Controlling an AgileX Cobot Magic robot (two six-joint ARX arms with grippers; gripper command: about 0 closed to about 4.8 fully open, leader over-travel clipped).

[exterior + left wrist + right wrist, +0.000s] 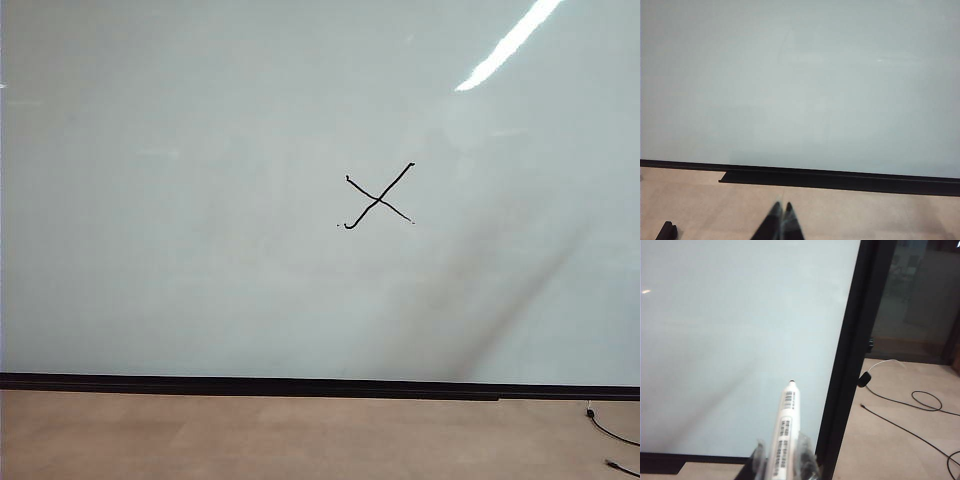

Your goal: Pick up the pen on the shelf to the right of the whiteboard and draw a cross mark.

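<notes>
tan floor (250, 440) runs along under the whiteboard's black bottom strip (300, 385); black cables (910, 415) lie on it (near the board's right edge).

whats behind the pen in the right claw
The pen, held in the right claw, has the whiteboard and its black edge frame behind it. No cross mark shows in that view, and the pen's rear end is hidden.

Open floor (250, 435) before whiteboard (200, 250); black cables (920, 405) strewn on floor past board's black edge frame (850, 355), right side.
</notes>
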